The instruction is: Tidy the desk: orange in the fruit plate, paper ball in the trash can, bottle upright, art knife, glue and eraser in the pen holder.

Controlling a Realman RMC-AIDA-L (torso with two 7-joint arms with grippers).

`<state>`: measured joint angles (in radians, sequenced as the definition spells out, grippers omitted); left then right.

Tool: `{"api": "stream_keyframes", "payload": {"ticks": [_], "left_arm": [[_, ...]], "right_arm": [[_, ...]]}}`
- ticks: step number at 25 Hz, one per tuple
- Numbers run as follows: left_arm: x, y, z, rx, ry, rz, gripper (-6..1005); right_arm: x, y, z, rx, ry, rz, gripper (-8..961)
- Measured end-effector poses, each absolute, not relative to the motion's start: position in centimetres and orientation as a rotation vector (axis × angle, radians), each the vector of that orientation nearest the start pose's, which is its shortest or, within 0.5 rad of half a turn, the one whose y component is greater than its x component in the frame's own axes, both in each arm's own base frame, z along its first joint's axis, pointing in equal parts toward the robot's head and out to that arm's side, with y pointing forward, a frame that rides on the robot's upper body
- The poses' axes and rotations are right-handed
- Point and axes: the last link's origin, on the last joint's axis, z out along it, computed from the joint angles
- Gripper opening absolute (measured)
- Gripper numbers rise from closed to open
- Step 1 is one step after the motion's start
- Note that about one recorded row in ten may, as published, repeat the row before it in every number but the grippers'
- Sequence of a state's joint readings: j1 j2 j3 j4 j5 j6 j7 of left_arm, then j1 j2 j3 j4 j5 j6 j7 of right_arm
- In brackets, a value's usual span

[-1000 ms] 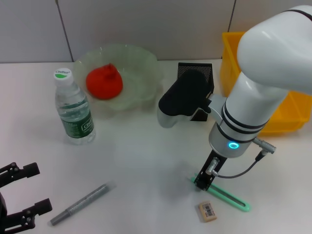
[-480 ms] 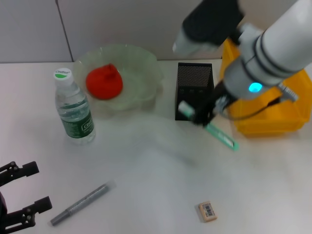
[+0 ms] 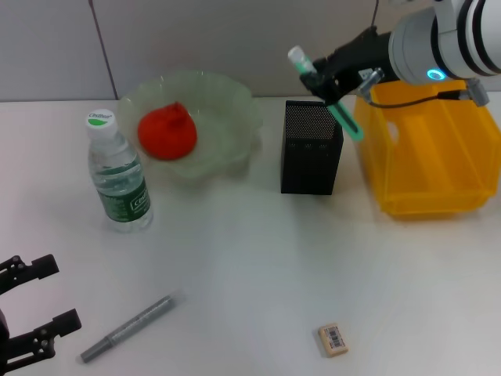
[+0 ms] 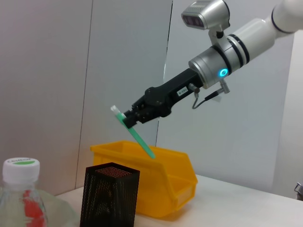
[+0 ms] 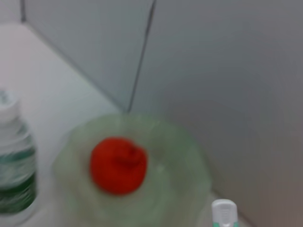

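above the holder [image 3: 311, 149]: right pincer [image 3: 322, 80] clamped on green knife [image 3: 329, 95], tilted, tip over rim. left pincer [image 3: 31, 317] spread, low near counter [image 3: 235, 258] edge. eraser [image 3: 333, 340], glue [image 3: 129, 327] on counter.

the white table [image 3: 235, 251] bears bottle [image 3: 117, 176], plate [image 3: 227, 125], holder [image 3: 311, 149], bin [image 3: 427, 168], pen [image 3: 129, 327], eraser [image 3: 333, 340].

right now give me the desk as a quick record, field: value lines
right gripper: shut on green art knife, tilted above pen holder
left gripper: open, parked at near left edge
orange: in fruit plate
bottle: upright, left of plate
glue: lying on desk, near left
eraser: on desk, near edge
yellow bin: right of pen holder
paper ball: not visible
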<state>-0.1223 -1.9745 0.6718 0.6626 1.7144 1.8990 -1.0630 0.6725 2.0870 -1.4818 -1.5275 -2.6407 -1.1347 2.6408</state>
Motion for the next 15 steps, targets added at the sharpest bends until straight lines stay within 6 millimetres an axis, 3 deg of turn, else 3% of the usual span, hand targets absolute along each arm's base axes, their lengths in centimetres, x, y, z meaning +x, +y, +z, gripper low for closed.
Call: {"api": "stream_keyframes", "payload": {"ticks": [9,15], "left_arm": [[-33.4,20.5,6.7,-2.517,-0.437,-0.946,811],[-33.4,20.6,6.7,-2.517,-0.443,-0.949,811]], "right_arm": [[9.0,42.6,0.0,-2.330,0.368,0.254,172],[10.5,43.6,-0.9,-2.304,0.374,0.283,171]]}}
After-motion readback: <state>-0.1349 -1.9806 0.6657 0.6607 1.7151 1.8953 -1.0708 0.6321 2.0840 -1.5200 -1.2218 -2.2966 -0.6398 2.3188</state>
